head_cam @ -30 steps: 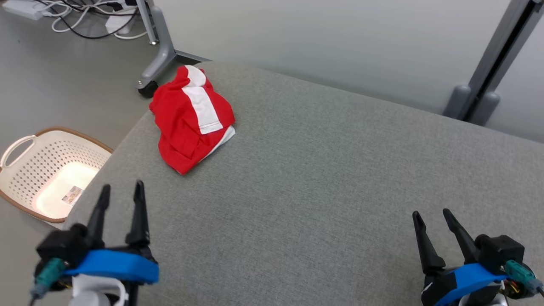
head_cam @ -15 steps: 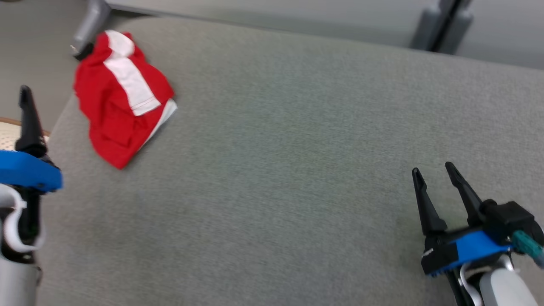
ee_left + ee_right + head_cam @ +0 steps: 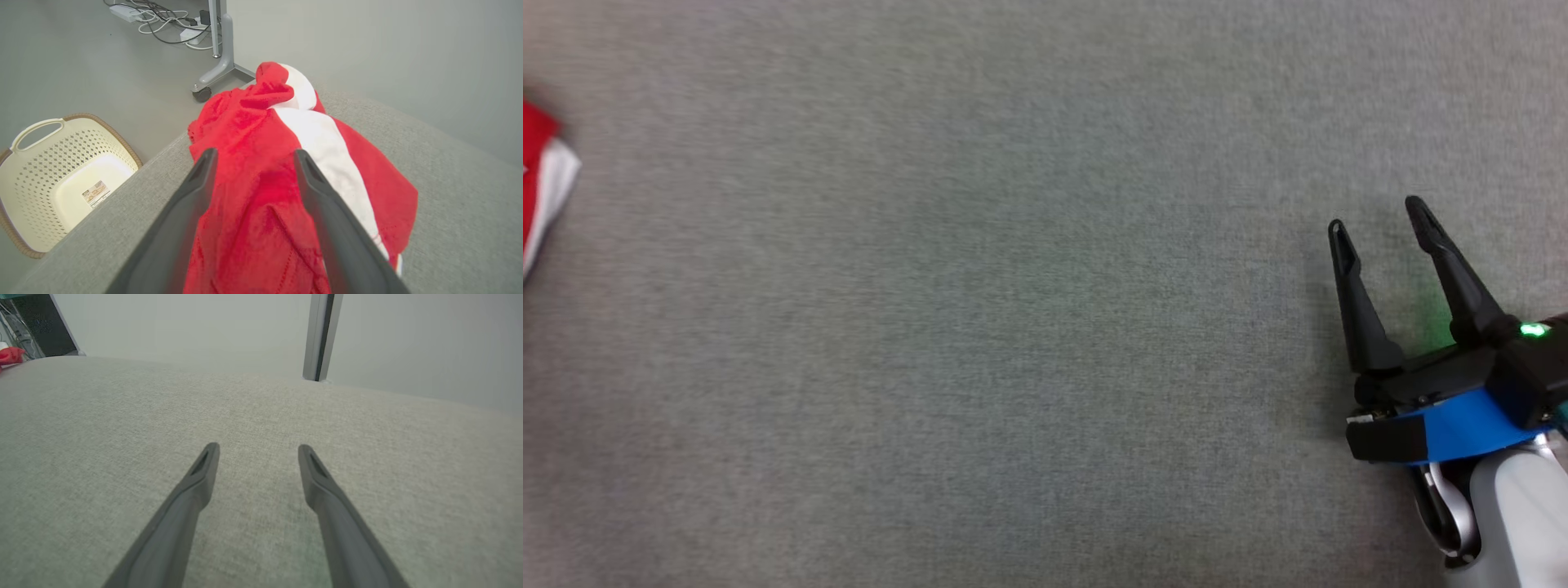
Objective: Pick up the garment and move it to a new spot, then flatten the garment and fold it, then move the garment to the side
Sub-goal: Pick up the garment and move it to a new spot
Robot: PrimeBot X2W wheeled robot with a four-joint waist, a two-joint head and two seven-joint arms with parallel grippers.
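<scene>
Left pincer [image 3: 255,154] stands wide, holding nothing, its two fingers framing the red part of the garment [image 3: 261,122] in the left wrist view; whether the tips touch the cloth I cannot tell. Right pincer [image 3: 1377,216] is just as wide and empty, low over bare fabric at the right of the worktop [image 3: 980,310], well apart from the garment.

Grey cloth covers the whole worktop. The garment, red with a broad white stripe, lies in a loose bunch at the worktop's far left corner, near the edge; the head view catches it at the left border [image 3: 535,180]. On the floor beside that corner sits a cream perforated basket [image 3: 45,159], with a wheeled post foot [image 3: 216,69] and a tangle of cables [image 3: 163,24] beyond.

By my reading the first step is in hand: the pick-up, with the left arm lined up on the bunch and nothing lifted yet. The next move calls for the left pincer to go down into the cloth and close on a thick fold, not a single thin layer. Because the bunch sits so near the edge, a push could slide it off toward the basket. The open middle of the worktop looks like the natural new spot.
</scene>
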